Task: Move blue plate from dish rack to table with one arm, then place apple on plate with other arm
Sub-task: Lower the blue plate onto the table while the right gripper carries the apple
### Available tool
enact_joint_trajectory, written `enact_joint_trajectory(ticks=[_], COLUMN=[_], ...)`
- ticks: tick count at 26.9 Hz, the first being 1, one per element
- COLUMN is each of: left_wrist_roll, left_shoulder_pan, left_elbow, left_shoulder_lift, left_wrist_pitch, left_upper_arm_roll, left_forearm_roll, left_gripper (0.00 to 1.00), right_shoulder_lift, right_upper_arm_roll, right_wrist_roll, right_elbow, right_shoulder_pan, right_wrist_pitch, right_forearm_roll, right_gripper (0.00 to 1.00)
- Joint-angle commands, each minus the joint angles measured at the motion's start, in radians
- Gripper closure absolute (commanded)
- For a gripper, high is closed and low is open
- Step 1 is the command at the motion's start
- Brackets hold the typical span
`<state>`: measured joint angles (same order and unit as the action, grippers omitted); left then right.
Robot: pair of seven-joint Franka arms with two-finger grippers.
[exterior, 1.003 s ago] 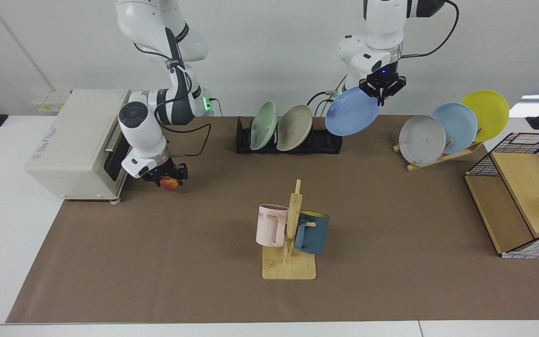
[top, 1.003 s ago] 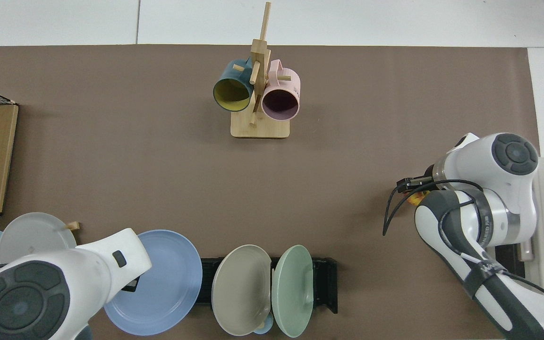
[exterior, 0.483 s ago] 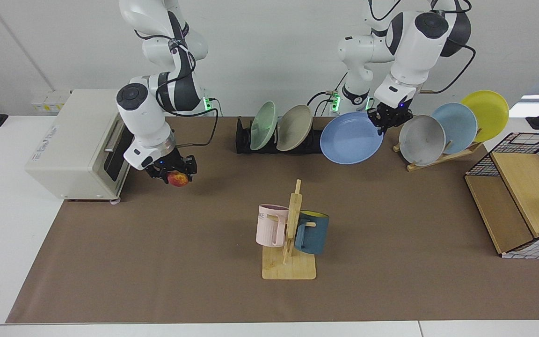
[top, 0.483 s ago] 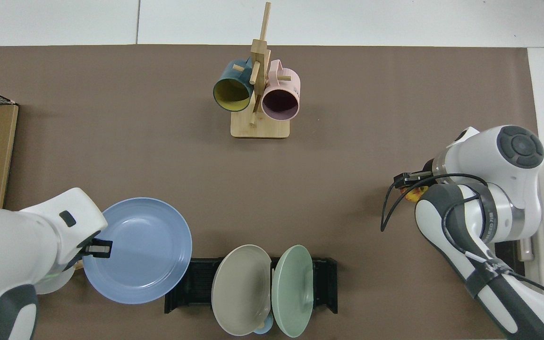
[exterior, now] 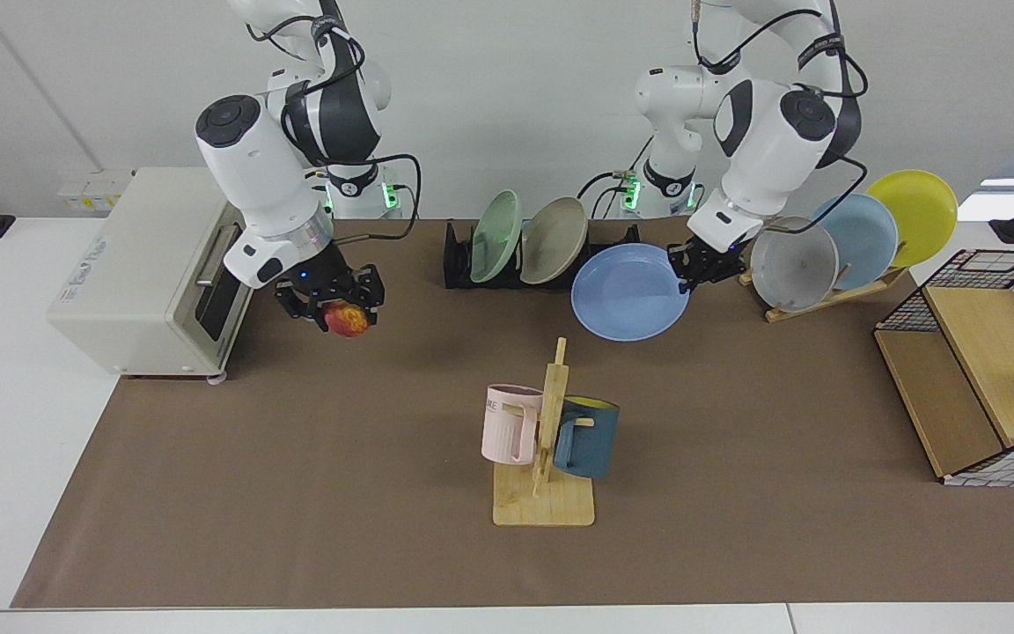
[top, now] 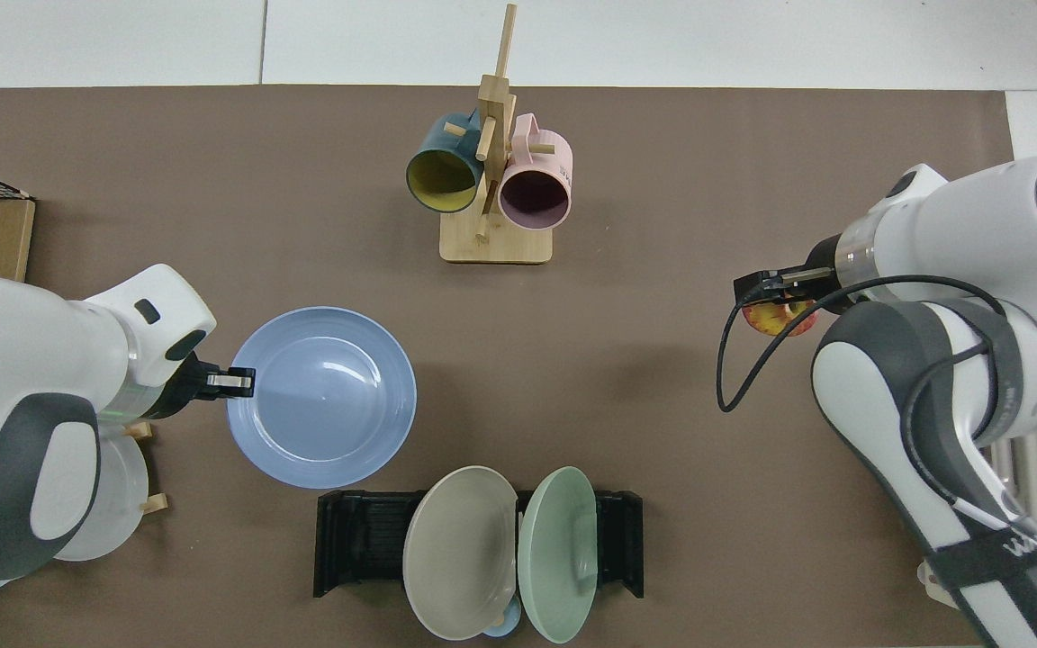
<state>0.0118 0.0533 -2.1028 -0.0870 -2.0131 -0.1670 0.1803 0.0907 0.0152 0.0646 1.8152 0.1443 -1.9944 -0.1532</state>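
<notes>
The blue plate [exterior: 626,295] [top: 325,396] hangs nearly level well above the brown mat of the table [exterior: 296,458], in front of the dish rack [exterior: 456,264] [top: 356,540]. My left gripper [exterior: 686,264] [top: 235,382] is shut on the plate's rim, on the side toward the wooden plate stand. The red and yellow apple [exterior: 348,319] [top: 775,318] is held above the mat beside the toaster oven, with my right gripper [exterior: 341,310] [top: 775,301] shut on it. A green plate [exterior: 495,236] and a beige plate [exterior: 554,239] still lean in the rack.
A cream toaster oven [exterior: 146,273] stands behind the right arm. A wooden mug stand [exterior: 547,440] with a pink and a dark blue mug sits mid-mat. A slanted wooden stand [exterior: 833,295] holds grey, pale-blue and yellow plates. A wire-and-wood basket [exterior: 982,370] lies beyond it.
The left arm has swung the blue plate out of the rack, down and forward, tilting it flat. The right arm has lifted the apple and carried it away from the toaster oven.
</notes>
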Motion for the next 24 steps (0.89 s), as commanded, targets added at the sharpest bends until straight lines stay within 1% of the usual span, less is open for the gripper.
enact_joint_trajectory(ticks=[1,6,10,12,16,18,22,24], left_wrist_roll=[-0.015,-0.01,-0.013,-0.013,-0.013,-0.013,-0.007,-0.006], left_shoulder_pan=[0.053,0.073,0.086,0.102,0.126,0.148,0.209,0.227], left_elbow=[-0.055,-0.069,-0.069,-0.071,-0.089,-0.103,-0.112,-0.112], left_shoulder_lift=[0.058,0.134,0.173,0.187,0.194,0.199,0.257,0.283], left_wrist_pitch=[-0.145,-0.255,-0.302,-0.317,-0.352,-0.392,-0.495,-0.527], left_upper_arm_roll=[0.009,0.008,0.008,0.008,0.008,0.008,0.008,0.008], left_forearm_roll=[0.073,0.105,0.162,0.192,0.231,0.261,0.309,0.314], left_gripper=[1.0,1.0,1.0,1.0,1.0,1.0,1.0,1.0], right_shoulder_lift=[0.003,-0.005,-0.011,-0.011,-0.008,0.0,0.02,0.032], right_upper_arm_roll=[0.005,0.006,0.011,0.012,0.014,0.014,0.014,0.014], right_wrist_roll=[0.13,0.254,0.349,0.385,0.431,0.46,0.492,0.503], right_elbow=[-0.022,-0.025,-0.028,-0.028,-0.027,-0.025,-0.017,-0.01], right_shoulder_pan=[0.05,0.11,0.144,0.159,0.188,0.21,0.235,0.251], right_wrist_pitch=[0.035,0.032,0.016,0.002,-0.061,-0.087,-0.129,-0.15], right_forearm_roll=[-0.048,-0.059,-0.074,-0.083,-0.097,-0.095,-0.092,-0.091], right_gripper=[1.0,1.0,1.0,1.0,1.0,1.0,1.0,1.0])
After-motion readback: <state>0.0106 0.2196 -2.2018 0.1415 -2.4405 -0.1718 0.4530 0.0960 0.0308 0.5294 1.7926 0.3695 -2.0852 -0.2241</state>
